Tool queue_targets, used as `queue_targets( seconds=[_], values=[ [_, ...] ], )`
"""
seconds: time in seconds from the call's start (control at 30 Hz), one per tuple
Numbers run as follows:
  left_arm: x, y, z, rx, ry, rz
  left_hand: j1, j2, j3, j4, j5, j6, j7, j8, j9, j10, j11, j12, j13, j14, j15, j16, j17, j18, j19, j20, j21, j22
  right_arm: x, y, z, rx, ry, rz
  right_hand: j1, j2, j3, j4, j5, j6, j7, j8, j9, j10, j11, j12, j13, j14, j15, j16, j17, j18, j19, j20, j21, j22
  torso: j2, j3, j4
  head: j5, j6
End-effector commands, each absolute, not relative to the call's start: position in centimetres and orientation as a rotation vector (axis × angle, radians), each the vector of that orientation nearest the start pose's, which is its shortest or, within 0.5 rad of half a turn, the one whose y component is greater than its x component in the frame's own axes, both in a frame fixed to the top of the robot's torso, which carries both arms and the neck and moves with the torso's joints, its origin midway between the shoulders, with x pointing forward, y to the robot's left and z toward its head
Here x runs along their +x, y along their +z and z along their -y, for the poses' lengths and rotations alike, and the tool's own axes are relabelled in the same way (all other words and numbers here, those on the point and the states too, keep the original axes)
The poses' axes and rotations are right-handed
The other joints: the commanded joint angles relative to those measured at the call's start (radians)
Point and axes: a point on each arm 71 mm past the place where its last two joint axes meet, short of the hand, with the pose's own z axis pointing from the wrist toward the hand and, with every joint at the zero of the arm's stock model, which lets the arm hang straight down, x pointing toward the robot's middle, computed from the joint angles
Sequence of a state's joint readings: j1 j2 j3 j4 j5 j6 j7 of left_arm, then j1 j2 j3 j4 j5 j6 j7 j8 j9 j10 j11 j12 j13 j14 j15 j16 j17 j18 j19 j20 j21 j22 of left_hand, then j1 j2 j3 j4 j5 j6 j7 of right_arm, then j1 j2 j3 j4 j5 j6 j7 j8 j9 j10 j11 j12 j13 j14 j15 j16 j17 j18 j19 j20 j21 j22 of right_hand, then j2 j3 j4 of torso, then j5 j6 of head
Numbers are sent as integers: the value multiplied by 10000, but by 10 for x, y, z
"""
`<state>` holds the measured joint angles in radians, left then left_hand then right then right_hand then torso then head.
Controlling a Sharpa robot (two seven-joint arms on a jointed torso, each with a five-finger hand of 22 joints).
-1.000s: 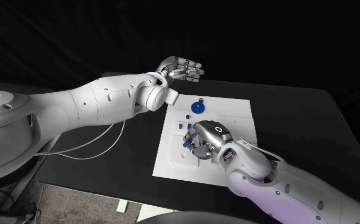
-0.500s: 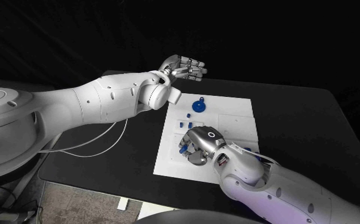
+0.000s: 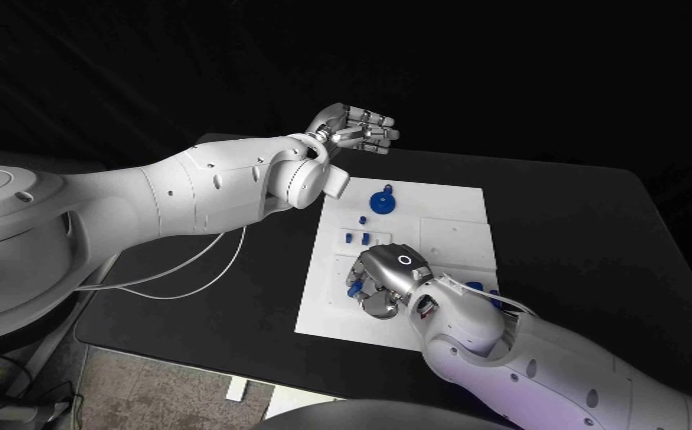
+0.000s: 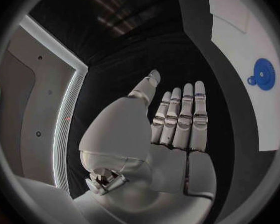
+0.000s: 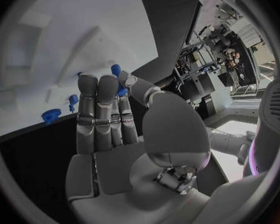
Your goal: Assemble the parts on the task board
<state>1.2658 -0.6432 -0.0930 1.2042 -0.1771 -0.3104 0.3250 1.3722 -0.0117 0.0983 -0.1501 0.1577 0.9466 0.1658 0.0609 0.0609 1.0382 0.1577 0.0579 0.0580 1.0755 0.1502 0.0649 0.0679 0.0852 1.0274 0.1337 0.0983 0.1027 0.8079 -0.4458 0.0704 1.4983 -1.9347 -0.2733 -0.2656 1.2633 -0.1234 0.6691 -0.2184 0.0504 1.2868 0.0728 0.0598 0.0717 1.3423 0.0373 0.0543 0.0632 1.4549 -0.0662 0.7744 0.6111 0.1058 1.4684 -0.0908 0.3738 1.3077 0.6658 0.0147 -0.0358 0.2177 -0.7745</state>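
The white task board (image 3: 450, 235) lies in the middle of the black table. My right hand (image 3: 387, 280) is low over the board's near left part, fingers pointing down. A small blue part (image 5: 117, 73) sits between its thumb and a fingertip, and I see the same blue (image 3: 355, 290) beside the fingers. A blue gear (image 3: 381, 204) stands at the board's far side and appears again (image 4: 262, 74) near my left hand (image 4: 177, 119). That left hand (image 3: 361, 132) hangs raised beyond the board's far left corner, fingers straight and together, holding nothing.
Two small blue pieces (image 3: 346, 240) lie on the board's left strip between the gear and my right hand. Another blue bit (image 3: 490, 296) peeks out beside my right forearm. Black table (image 3: 577, 230) stretches to the right of the board; a white cable (image 3: 173, 280) lies at the left.
My right hand has slid toward the board's near edge and sunk lower, the blue part moving with its fingers. The left hand has barely shifted.
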Motion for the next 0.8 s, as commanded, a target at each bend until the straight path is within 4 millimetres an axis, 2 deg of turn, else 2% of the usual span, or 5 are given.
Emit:
queue_targets(
  seconds=[0.03, 0.8],
  values=[
    [550, -180, -198, -9167, -13631, -14742, -39, 93, -36, 6, -62, -84, -9, 9, -7, -62, 15, 50, 4, -52, 6, -39, -6, 84, 22, 10, 29, -8, 381, -295, 9, -4694, 7772, -16998, -30, 69, 7, -45, 15, 51, 4, 44, 20, 303, -197, 58, 8, -32, -61, 34, -15, -39, 220, -46, -49, 256, -3, 4, -3, 12, -11],
    [550, -180, -199, -9154, -13657, -14752, -51, 94, -63, -6, -61, -111, -6, 6, -8, -78, 21, 48, 4, -75, 12, -40, -6, 86, 15, 17, 36, -38, 384, -301, 11, -4958, 7120, -17114, -37, 69, 61, -92, 18, 56, 2, 44, 20, 313, -196, 59, 8, -39, -60, 62, -42, -34, 236, -46, -27, 302, 1, 1, 9, -2, -31]
  ],
)
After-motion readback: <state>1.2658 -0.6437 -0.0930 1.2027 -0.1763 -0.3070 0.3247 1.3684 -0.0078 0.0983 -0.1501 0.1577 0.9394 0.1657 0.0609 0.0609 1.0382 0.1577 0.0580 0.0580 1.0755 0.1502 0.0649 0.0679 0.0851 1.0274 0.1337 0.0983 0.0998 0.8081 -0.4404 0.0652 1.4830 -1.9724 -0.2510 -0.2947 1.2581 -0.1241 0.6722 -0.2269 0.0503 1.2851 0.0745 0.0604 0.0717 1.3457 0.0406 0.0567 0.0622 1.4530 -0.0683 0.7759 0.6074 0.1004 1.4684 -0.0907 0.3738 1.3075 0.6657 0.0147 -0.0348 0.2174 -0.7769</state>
